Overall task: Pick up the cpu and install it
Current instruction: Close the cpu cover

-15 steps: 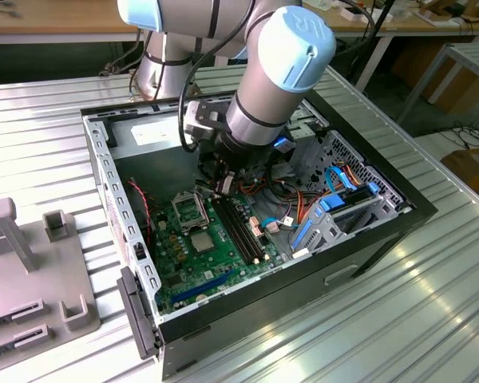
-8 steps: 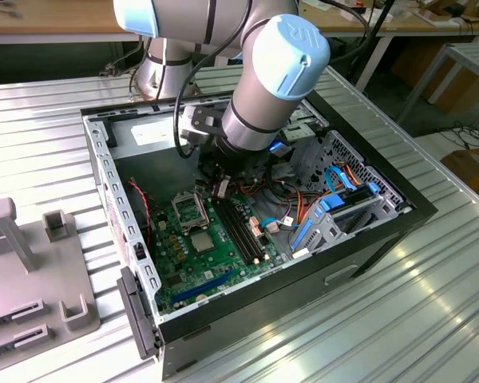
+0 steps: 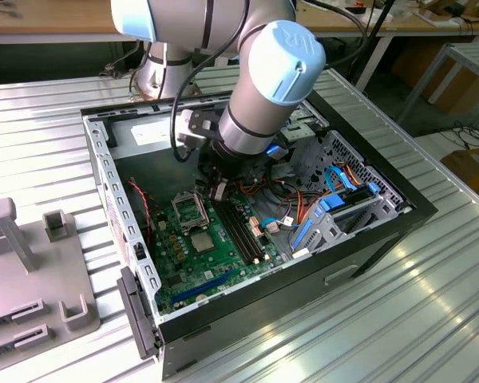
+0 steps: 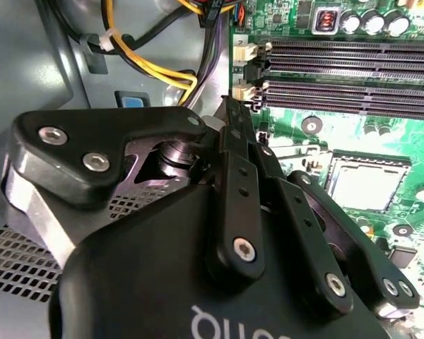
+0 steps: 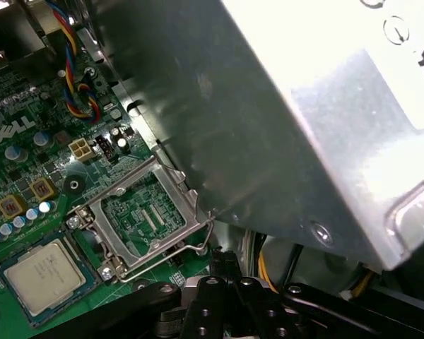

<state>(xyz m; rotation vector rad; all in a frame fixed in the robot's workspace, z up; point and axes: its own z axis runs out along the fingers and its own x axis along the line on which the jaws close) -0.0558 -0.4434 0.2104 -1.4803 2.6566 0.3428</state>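
The cpu (image 5: 46, 275), a small square chip with a silver top, lies flat in its black socket on the green motherboard (image 3: 215, 267). It also shows in the exterior view (image 3: 201, 242) and in the second wrist view (image 4: 367, 185). Beside it the socket's metal frame (image 5: 145, 215) is flipped open, with green board showing through it. My gripper (image 3: 218, 190) hangs inside the case, above the board's far edge and apart from the cpu. In both wrist views its black fingers (image 5: 222, 258) (image 4: 231, 106) look shut, with nothing seen between them.
The open black computer case (image 3: 96, 152) stands on a ribbed metal table. Black memory slots (image 4: 346, 70) run beside the socket. A metal power supply box (image 5: 268, 106) and yellow cables (image 4: 162, 70) sit close to the gripper. A grey drive cage (image 3: 335, 215) with blue parts sits in the exterior view's right half; grey fixtures (image 3: 32, 263) stand at its left.
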